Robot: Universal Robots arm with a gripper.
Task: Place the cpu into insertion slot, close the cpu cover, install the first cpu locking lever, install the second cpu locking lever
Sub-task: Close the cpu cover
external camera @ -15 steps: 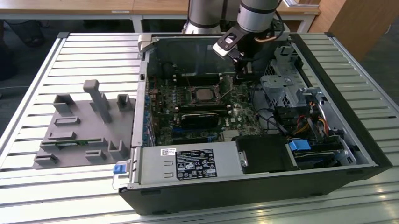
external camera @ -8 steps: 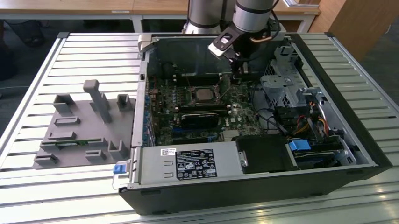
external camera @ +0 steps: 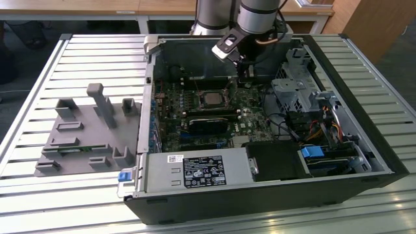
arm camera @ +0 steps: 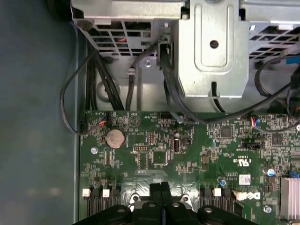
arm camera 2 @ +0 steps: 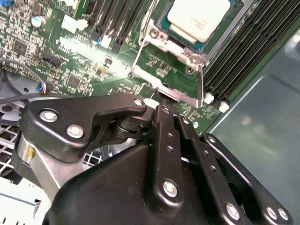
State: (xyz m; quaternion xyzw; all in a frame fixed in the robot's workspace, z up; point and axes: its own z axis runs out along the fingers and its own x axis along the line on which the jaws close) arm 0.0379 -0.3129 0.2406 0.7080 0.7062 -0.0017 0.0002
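One of the four steps looks finished to you from here. The cpu [arm camera 2: 197, 18] sits flat in its socket on the motherboard [arm camera: 187, 150], silver top up, inside the open computer case [external camera: 364, 146]. The cpu cover [arm camera 2: 229, 33] still stands open beside it, with the chip uncovered.

What remains is closing the cover, then the pair of levers. In the second wrist view, a thin metal locking lever [arm camera 2: 202, 79] runs along one side of the socket. A second bent rod follows the adjoining edge. You cannot tell from these pictures whether either one is hooked under its catch, so treat both as unconfirmed.

Your gripper [arm camera: 161, 190] is low over the board at the socket's edge, just beside the corner where the two rods meet. In the first wrist view its fingers [arm camera: 154, 194] are pressed together, with only a thin seam between them and nothing visible pinched there. Whether the tips are actually touching the lever or the frame is hidden by the gripper's own body.

In the exterior view, the arm reaches down into the case just beyond the socket.
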